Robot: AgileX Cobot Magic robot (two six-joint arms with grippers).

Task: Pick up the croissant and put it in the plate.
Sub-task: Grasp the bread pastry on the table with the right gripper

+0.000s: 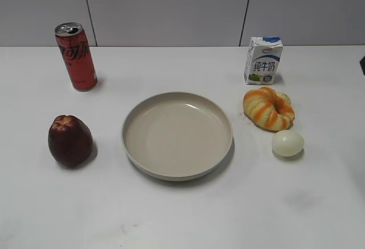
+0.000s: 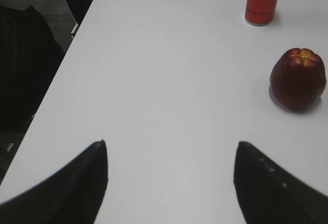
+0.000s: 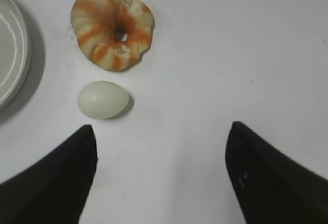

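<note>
The right gripper (image 3: 161, 178) hangs over the white table (image 1: 182, 215) with its jaws spread wide and nothing between them. The croissant (image 3: 113, 28) lies ahead of it and off to its left, well apart, beyond the pale egg (image 3: 102, 99) just ahead of the left fingertip. The plate (image 3: 13, 55) sits farther left, empty. The left gripper (image 2: 169, 183) is likewise spread and empty, with an apple (image 2: 298, 79) ahead to its right.
</note>
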